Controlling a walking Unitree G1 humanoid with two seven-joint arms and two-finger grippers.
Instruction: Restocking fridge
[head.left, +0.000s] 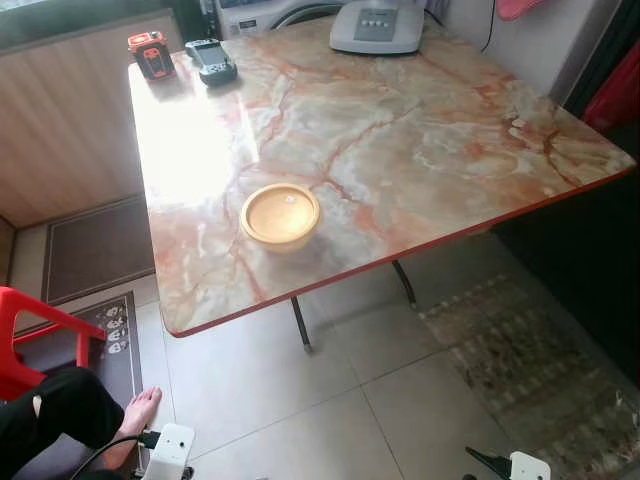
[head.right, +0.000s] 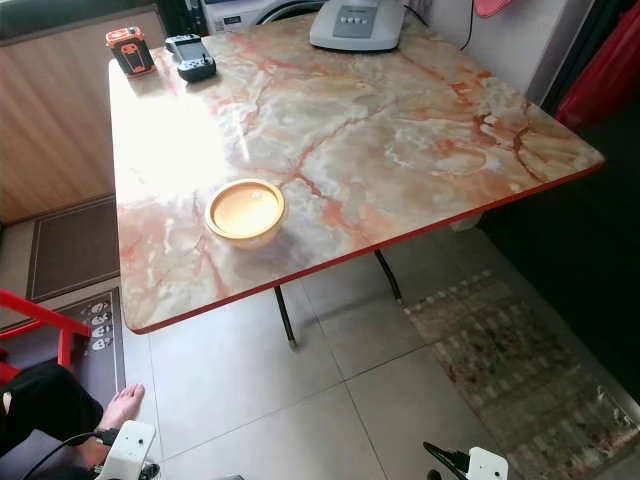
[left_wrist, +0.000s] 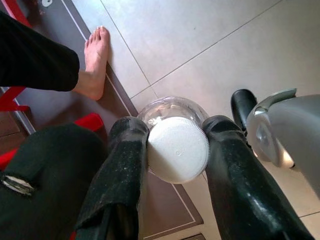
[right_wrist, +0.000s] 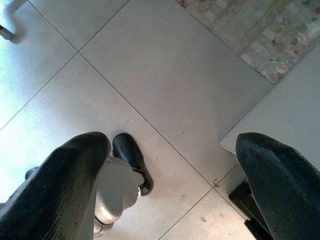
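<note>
My left gripper (left_wrist: 175, 132) hangs low over the floor, shut on a clear bottle with a white cap (left_wrist: 178, 149); the cap faces the wrist camera and the clear body (left_wrist: 170, 107) points down at the tiles. With nothing between its fingers, my right gripper (right_wrist: 170, 150) stands open above bare tiles. A round yellow lidded tub (head.left: 280, 214) sits on the marble table (head.left: 420, 150), near its front edge and left of the middle. Both wrists, left (head.left: 168, 448) and right (head.left: 522, 466), show at the bottom of the head views.
A person sits at the lower left on a red chair (head.left: 25, 335), with a black trouser leg (head.left: 55, 410) and a bare foot (head.left: 140, 410) close to my left arm. Two handheld devices (head.left: 180, 58) and a grey appliance (head.left: 378, 26) sit at the table's far edge. A patterned rug (head.left: 530, 370) lies right.
</note>
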